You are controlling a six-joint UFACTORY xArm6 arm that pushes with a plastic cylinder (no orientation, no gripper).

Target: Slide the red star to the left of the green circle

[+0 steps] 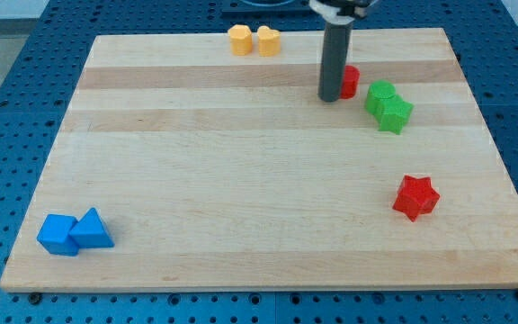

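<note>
My tip (329, 97) sits near the view's top, right of centre, on the wooden board (241, 180). There is no pincer on this rig, only the plain dark rod, so there is nothing to call wide, narrow or holding; the rod carries nothing. Just behind it, on its right side, a small red block (350, 82) peeks out, touching or nearly touching the rod; its shape I cannot make out.

The red star (416, 197) lies well away from my tip, down toward the view's bottom and further to the view's right. That diagonal is what the next move turns on. The green circle (380, 93) stands just right of my tip, with a green star (394, 113) pressed against its lower right side. The star must end up on the circle's left, which is roughly where my tip stands now.

I judge that I must go round the star to its lower right side, then push it up and left. The green pair lies close to that line, so I would steer the star below and left of them to avoid knocking them.

Two yellow blocks (253, 40) at the top edge and two blue blocks (75, 233) at the bottom left are well clear.
</note>
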